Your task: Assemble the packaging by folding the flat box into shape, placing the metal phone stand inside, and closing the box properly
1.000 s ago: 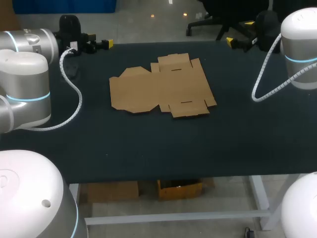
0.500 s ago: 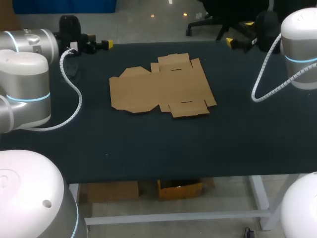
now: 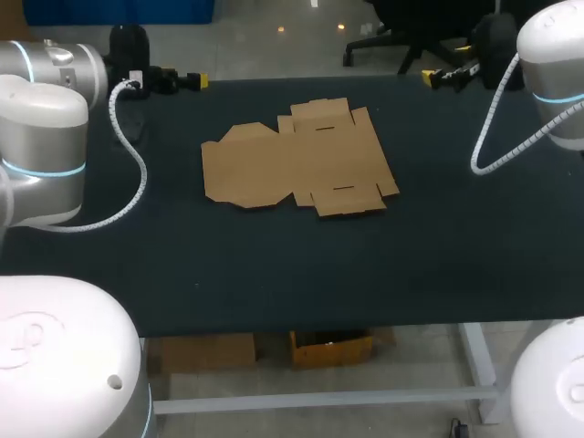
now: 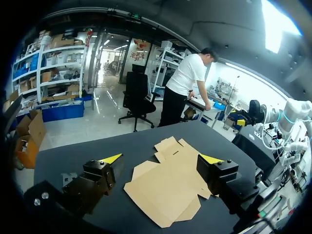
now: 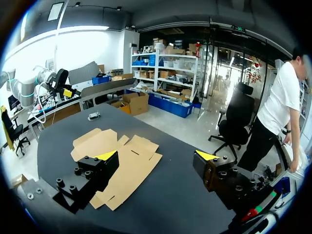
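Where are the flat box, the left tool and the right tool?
flat box [image 3: 306,155], head view, middle panel of the cardboard.
left tool [image 4: 161,159], left wrist view, midway between its open yellow tips.
right tool [image 5: 157,155], right wrist view, midway between its open yellow tips.

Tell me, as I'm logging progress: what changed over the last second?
Both arms shifted slightly. The left arm edged toward the table's far side, and the right arm drew a little far and outward. Nothing was grasped or released. The box stayed flat and in place. The left gripper and right gripper stayed open and empty.
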Motion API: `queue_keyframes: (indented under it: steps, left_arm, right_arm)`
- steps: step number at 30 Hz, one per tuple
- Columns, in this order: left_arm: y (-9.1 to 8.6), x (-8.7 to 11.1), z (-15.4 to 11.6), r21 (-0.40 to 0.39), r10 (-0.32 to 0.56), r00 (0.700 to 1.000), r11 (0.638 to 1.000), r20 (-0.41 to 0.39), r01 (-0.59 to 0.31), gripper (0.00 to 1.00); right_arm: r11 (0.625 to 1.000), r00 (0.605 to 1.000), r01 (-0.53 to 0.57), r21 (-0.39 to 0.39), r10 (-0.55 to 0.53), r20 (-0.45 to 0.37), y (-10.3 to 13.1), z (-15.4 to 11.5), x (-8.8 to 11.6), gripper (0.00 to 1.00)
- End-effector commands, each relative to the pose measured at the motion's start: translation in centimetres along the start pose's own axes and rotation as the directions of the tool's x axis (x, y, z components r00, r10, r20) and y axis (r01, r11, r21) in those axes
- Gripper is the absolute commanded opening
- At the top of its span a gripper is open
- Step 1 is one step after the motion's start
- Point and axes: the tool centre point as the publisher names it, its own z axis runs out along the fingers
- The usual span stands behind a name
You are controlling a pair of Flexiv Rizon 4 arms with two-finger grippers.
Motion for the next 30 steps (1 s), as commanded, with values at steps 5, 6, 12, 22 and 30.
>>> queue_keyframes:
  steps: [5, 6, 12, 22, 30]
  left_arm:
    - [0.5, 0.4, -1.1, -0.133, -0.053, 0.999, 0.990, -0.003, 0.052, 1.00]
    - [0.7, 0.4, -1.2, -0.141, -0.062, 0.998, 0.988, -0.005, 0.060, 1.00]
    - [1.7, 0.7, -1.7, -0.209, -0.115, 0.993, 0.971, 0.002, 0.113, 1.00]
    - [3.5, 1.1, -2.2, -0.343, -0.186, 0.982, 0.921, 0.032, 0.185, 1.00]
    - [4.7, 1.2, -2.1, -0.401, -0.229, 0.968, 0.882, 0.098, 0.249, 1.00]
  right_arm:
    - [0.982, 0.996, -0.087, 0.169, 0.090, -0.013, -0.8, -1.0, 0.1, 1.00]
    - [0.979, 0.995, -0.098, 0.178, 0.102, -0.011, -1.0, -1.1, 0.2, 1.00]
    - [0.947, 0.983, -0.179, 0.268, 0.184, 0.004, -2.5, -1.9, 0.6, 1.00]
    - [0.873, 0.953, -0.291, 0.391, 0.302, 0.035, -4.8, -3.6, 1.0, 1.00]
    - [0.812, 0.920, -0.365, 0.455, 0.390, 0.041, -6.3, -4.5, 1.2, 1.00]
